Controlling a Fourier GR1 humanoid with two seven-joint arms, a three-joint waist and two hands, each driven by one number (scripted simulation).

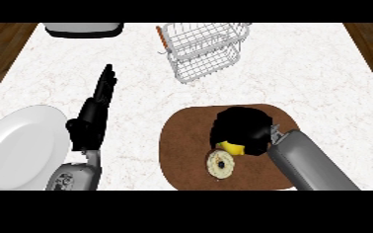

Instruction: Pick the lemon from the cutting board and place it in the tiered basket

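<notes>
Right robot hand sits low over the cutting board, fingers curled down around the lemon — only a yellow sliver shows under the palm at its 6 o'clock edge. Most of the fruit is hidden, so how much of it the fingers enclose cannot be told.

Just beside the lemon, at about 7 o'clock from the hand, lies a small round ringed item, pale with a dark centre; its identity is unclear. Whether it touches the lemon cannot be made out.

Left robot hand rests at 9 o'clock, fingers straight and together, pointing up the worktop, with a white plate at its own 8 o'clock.

Tiered basket stands at 12 o'clock from the board, well apart, wire frame tilted in view. A grey appliance sits at the far 10 o'clock corner.

Risks, as judged:
- Round fruit held mostly from above — could roll out on the lift if the fingers do not reach under it.
- The ringed item may be dragged or knocked off the board as the hand rises.
- Basket rim is narrow wire; a low approach could catch it and shove the basket.
</notes>
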